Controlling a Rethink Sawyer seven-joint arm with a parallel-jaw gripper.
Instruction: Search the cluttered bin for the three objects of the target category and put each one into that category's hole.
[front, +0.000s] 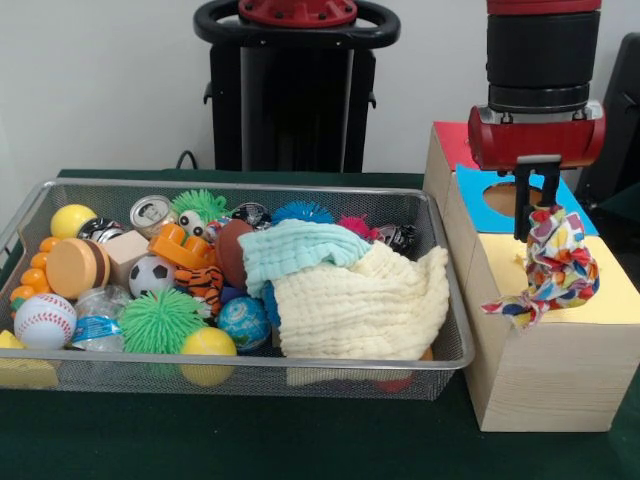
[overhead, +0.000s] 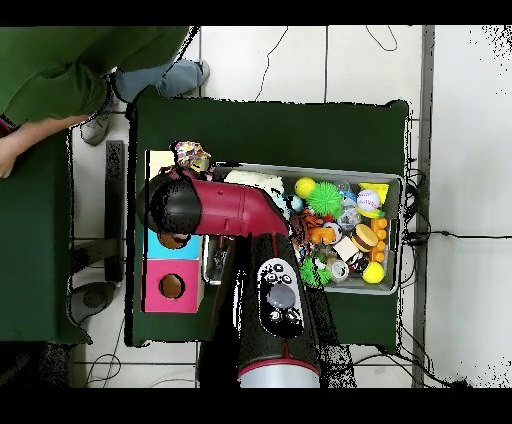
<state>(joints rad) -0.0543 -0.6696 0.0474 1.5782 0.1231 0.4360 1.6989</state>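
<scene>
The gripper (front: 537, 212) hangs over the yellow top of the wooden box (front: 545, 375), at the right of the front view. Its dark fingers (front: 523, 205) are clamped on the top of the small white cloth with coloured dots (front: 556, 265). This cloth hangs down from them in a loose bunch, and its lower part lies on the yellow paper, with one corner reaching over the box's left edge. The hole in the yellow top is hidden behind the cloth, so I cannot tell whether the cloth is already inside it. Behind it, the blue-topped cut-out (front: 508, 200) is partly visible.

The wire basket (front: 250, 362) stands on the green surface (front: 250, 440), just beside the box. In its right part lies the cream waffle cloth (front: 360, 305), and the pale teal cloth (front: 295, 250) rests on top of it. The left part is full of toys, among them a green spiky ball (front: 160, 320) and a baseball (front: 44, 320).

In the overhead view, the red arm (overhead: 225, 207) reaches over the box, and a person in a green sleeve (overhead: 70, 70) shows at the upper left.
</scene>
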